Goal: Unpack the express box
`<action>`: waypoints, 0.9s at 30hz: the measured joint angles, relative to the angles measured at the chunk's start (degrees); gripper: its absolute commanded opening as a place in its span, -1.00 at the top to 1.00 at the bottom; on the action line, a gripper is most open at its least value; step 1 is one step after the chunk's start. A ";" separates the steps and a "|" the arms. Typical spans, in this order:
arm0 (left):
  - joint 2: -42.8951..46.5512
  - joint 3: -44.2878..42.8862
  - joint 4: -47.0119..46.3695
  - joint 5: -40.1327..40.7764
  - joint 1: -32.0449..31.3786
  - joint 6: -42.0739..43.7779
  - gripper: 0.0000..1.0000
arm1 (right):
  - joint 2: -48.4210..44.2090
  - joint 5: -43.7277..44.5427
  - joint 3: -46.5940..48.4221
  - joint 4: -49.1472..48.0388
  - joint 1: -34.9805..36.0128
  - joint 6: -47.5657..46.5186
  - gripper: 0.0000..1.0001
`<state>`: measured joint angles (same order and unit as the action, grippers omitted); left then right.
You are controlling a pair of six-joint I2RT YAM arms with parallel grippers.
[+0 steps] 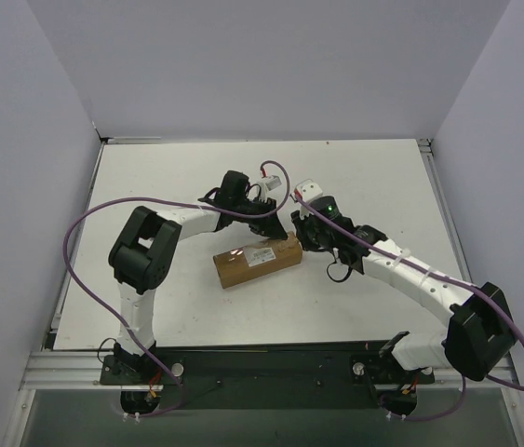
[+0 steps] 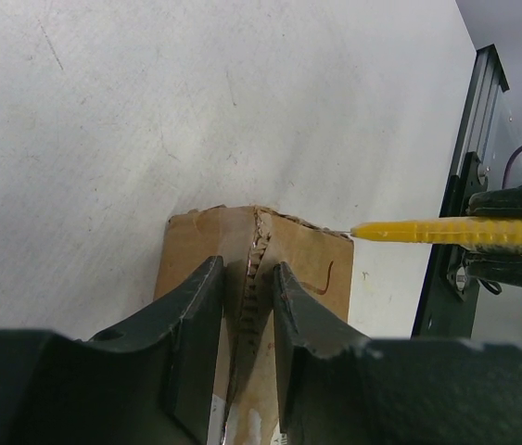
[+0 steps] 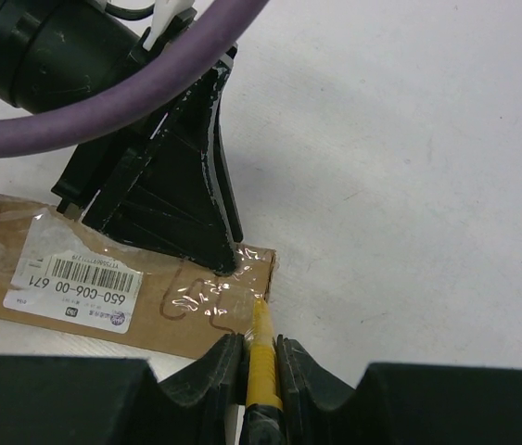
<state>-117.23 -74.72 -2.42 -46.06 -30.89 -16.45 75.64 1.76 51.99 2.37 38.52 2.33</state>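
The express box (image 1: 257, 258), a brown carton with a white label (image 3: 75, 283), lies flat mid-table. My left gripper (image 2: 247, 269) comes down on its right end from the far side and is shut on the raised corrugated top edge. One finger (image 3: 177, 204) presses the taped top face. The other is on the far side face. My right gripper (image 3: 259, 343) is shut on a yellow utility knife (image 3: 262, 371). The knife's tip touches the top corner of the box's right end (image 3: 265, 278). In the left wrist view the knife (image 2: 427, 231) points at that corner.
The white table (image 1: 355, 186) is enclosed by pale walls on three sides. A black-and-metal rail (image 2: 464, 232) runs along its near edge. Purple cables (image 1: 85, 233) loop off both arms, one crossing above the box.
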 measured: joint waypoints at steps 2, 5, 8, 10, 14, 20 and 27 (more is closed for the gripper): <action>0.04 0.04 0.00 0.02 0.22 -0.26 0.32 | 0.22 0.42 0.02 -0.09 0.20 0.33 1.00; 0.68 0.90 -0.39 0.63 0.44 -0.79 0.32 | 1.60 0.61 1.03 -0.20 0.22 0.63 1.00; 1.90 2.38 -0.35 1.01 1.14 -1.11 0.33 | 3.32 0.33 2.14 -0.22 0.33 0.70 1.00; 2.64 3.26 -0.28 1.18 1.70 -1.22 0.33 | 4.48 0.11 2.95 -0.46 0.59 0.70 1.00; 4.09 4.81 0.28 1.49 2.71 -1.44 0.34 | 5.64 -0.68 3.85 -0.74 0.92 0.68 1.00; 5.77 5.57 2.73 3.58 3.87 -1.62 0.10 | 7.76 -2.71 4.83 -1.46 0.96 0.31 1.00; 11.06 8.31 0.24 3.65 8.02 -5.42 1.00 | 9.07 -3.13 5.46 -1.55 1.01 -0.74 1.00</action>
<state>-106.17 -66.41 -2.17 -42.41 -22.87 -21.87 84.71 -1.37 57.45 0.82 39.53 1.58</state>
